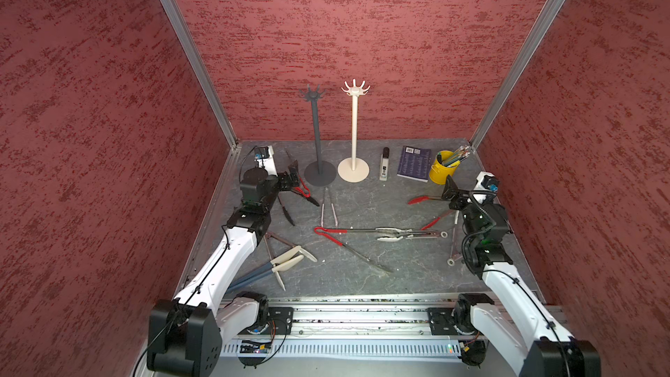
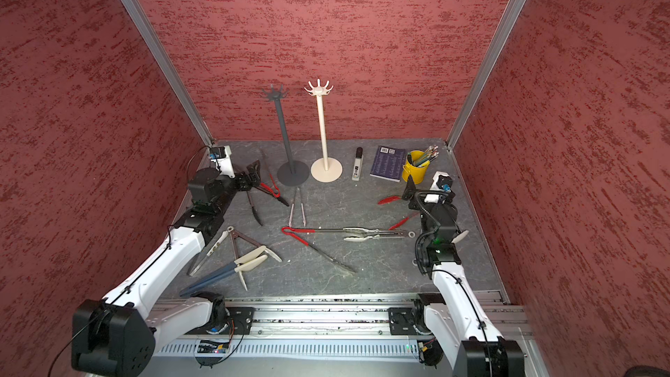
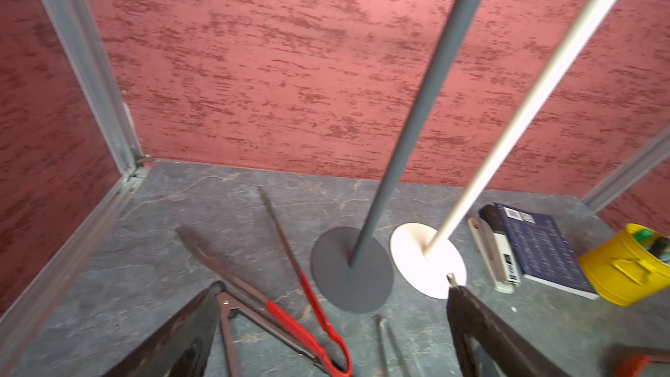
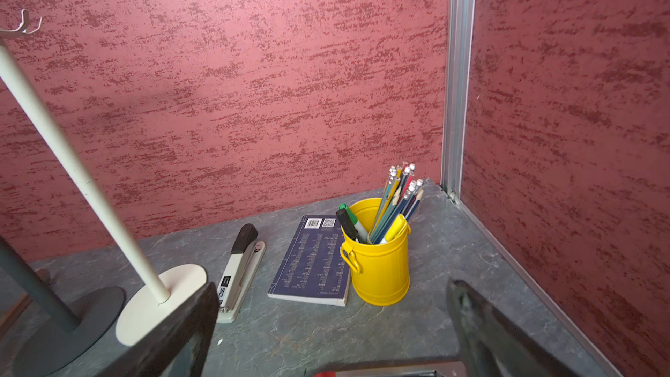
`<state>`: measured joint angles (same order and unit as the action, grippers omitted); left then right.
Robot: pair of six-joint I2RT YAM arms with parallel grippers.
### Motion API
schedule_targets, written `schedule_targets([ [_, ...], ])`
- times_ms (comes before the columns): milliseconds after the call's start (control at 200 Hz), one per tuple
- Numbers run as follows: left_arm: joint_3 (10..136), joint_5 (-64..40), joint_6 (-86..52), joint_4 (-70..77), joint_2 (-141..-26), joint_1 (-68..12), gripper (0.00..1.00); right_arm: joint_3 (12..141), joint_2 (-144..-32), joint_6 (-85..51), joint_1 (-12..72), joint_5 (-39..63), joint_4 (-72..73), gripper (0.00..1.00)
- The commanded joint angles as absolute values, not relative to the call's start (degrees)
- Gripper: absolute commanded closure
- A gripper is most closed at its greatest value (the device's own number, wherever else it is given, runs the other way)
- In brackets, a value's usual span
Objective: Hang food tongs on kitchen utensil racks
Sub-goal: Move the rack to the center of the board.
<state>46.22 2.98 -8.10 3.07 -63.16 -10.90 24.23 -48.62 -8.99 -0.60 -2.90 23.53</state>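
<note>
Food tongs (image 3: 286, 320) lie clear in left wrist view, pencils (image 4: 395, 201) in right wrist view.

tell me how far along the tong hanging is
Done: nothing, the hooks of the dark grey rack and cream-white rack are bare. In hand: nothing, the left gripper and right gripper are open and empty. Left: all the tongs, which lie scattered on the table.
</note>
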Motion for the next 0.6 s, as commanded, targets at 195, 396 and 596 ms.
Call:
schedule_targets([
  [195, 54.9, -0.6, -15.8, -16.7, -64.8, -14.2, 0.0, 32.7, -53.1, -14.1, 1.0, 3.1, 7.2, 0.0],
  [396, 59.8, -2.8, -17.1, -22.8, -68.8, -15.1, 0.0, 41.2, -64.5, -16.4, 8.2, 2.3, 9.7, 0.0],
  [596, 58.8, -5.0, -17.4, -21.1, -68.1, -15.0, 0.0, 53.3, -77.2, -16.9, 17.7, -2.2, 10.4, 0.0],
])
